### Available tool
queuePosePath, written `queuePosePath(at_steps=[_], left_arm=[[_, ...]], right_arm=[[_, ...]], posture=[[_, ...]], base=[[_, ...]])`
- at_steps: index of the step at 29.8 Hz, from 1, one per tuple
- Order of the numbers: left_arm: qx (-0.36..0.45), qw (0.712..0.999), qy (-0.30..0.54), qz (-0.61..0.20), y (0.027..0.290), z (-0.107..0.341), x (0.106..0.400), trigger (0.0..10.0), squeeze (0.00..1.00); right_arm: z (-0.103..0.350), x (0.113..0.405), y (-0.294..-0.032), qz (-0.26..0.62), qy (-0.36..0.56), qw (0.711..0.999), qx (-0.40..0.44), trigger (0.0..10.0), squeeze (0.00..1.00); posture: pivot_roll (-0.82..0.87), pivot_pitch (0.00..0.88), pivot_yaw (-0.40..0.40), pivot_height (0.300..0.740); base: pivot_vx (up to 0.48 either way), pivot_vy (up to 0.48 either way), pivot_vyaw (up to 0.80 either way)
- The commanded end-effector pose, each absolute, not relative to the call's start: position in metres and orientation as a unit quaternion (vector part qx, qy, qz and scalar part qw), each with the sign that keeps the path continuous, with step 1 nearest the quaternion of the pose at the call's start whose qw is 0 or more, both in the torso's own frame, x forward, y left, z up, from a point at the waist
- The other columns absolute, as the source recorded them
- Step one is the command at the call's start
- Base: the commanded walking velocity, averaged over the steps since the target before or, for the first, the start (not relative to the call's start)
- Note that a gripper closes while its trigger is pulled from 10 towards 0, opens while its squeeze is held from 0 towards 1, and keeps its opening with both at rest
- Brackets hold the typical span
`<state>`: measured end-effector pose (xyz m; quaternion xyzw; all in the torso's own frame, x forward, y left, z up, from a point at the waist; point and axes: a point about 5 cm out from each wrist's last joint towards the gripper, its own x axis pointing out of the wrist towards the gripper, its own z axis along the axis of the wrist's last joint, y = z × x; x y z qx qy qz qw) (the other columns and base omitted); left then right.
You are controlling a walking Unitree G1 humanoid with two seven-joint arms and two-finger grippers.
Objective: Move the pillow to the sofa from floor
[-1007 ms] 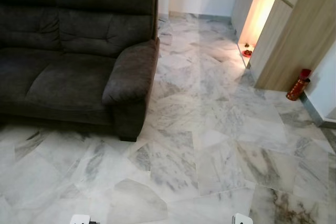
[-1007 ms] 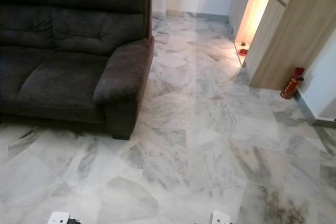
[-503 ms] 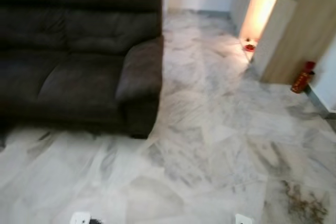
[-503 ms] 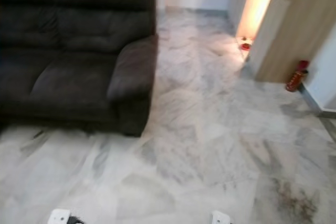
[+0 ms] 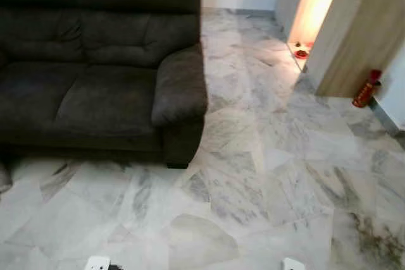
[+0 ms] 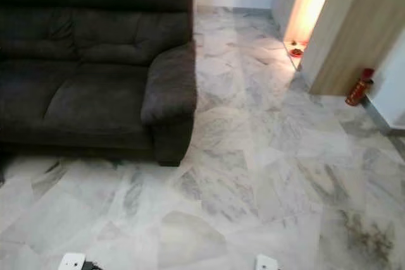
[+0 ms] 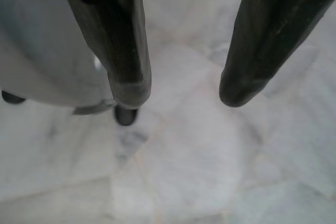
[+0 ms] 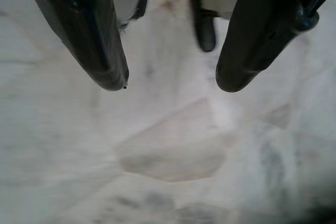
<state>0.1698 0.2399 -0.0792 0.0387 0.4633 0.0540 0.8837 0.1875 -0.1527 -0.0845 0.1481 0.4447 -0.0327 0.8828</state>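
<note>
Hanging over the marble floor [image 7: 184, 171], the left gripper [image 7: 181, 90] has its two black fingers [image 7: 123, 51] well apart, and between them there is nothing but the pale tiles. It holds nothing and it touches nothing. Beside one finger a rounded grey part of the robot's own body [image 7: 42, 51] can be seen, with small dark pieces under it that I cannot identify. The right gripper [image 8: 170, 82] is in the same condition: its fingers [image 8: 84, 30] are spread, the gap is empty, and below it lies only the veined floor, with one dark rounded piece near the far end of the gap.

From the head camera, the dark brown sofa [image 5: 95, 74] stands at the robot's left, its seat bare and its armrest [image 5: 180, 86] turned toward the open floor. At the far left edge, on the floor just before the sofa, a small grey rounded shape [image 5: 4, 178] shows; it may be the pillow, but I cannot tell, because it is cut by the frame. On the right are a wooden cabinet [image 5: 364, 30] with a lit niche [image 5: 311, 11] and a red bottle-like object [image 5: 365, 90] on the floor next to it.
</note>
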Motion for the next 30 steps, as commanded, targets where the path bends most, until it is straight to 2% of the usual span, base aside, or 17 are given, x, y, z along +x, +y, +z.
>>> queuePosePath(at_steps=[1,30], left_arm=[[0.033,0.882,0.468,0.051,0.2361,-0.0812,0.1678,10.0,0.00],[0.029,0.882,0.468,0.054,0.2374,-0.0808,0.1682,10.0,0.00]], right_arm=[[-0.0870,0.1815,-0.1635,-0.045,0.453,0.879,0.140,10.0,0.00],[-0.0872,0.1816,-0.1593,-0.028,0.456,0.881,0.123,10.0,0.00]], posture=[[0.07,0.082,-0.013,0.740],[0.08,0.083,-0.012,0.740]], base=[[0.000,0.375,0.00],[0.000,0.375,0.00]])
